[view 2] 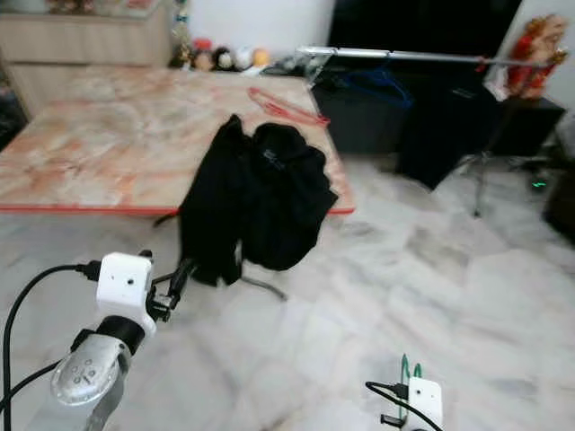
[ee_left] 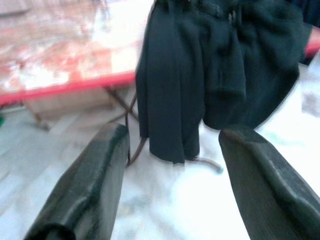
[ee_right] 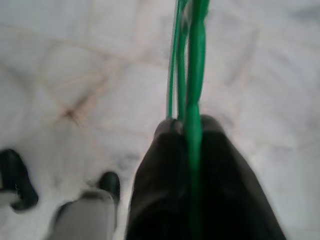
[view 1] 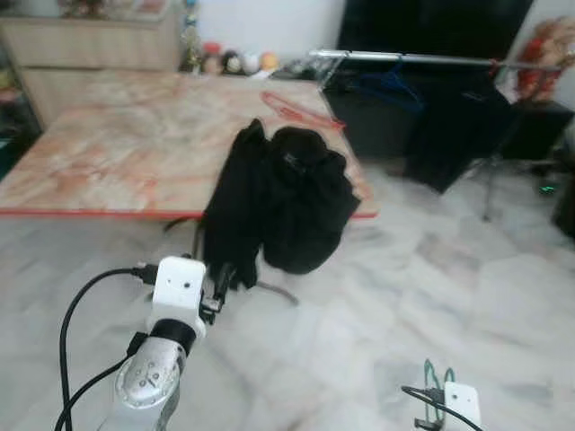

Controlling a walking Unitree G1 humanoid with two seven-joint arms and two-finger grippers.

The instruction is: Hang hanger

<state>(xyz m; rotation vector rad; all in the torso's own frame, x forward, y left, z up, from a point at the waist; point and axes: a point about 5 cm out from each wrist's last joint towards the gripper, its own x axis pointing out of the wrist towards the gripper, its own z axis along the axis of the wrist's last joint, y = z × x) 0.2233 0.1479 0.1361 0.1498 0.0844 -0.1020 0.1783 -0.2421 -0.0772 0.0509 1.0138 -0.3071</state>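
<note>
Right wrist view gives me the thin green wire hanger [ee_right: 192, 65], pinched between the two black fingers of my right gripper [ee_right: 189, 131], which are clenched tight on it. The wire runs out past the fingertips over pale marble floor [ee_right: 75, 60]. In the head views that same gripper [view 1: 437, 377] sits low and well short of the marble-patterned table with a red edge [view 1: 117, 144], with the green loop poking up just above the white wrist camera block.

My left gripper [ee_left: 172, 150] is raised, fingers spread apart and holding nothing, pointed at the black garment [view 1: 283, 202] that drapes over the near corner of the table and hangs down past its edge towards the floor. The gripper is near the hanging hem but apart from it.

On the tabletop beyond the garment lies a red wire hanger [view 1: 301, 109], flat near the far corner. Past the table on its right side stands a silver metal clothes rail [view 1: 404, 59], horizontal, with a blue hanger [view 1: 391, 88] hooked on it against dark furniture behind. The green hanger is well apart from that rail. Behind the table I see a light wooden cabinet [view 1: 90, 45] and a row of small round ornaments [view 1: 235, 61], too blurred to make out.
</note>
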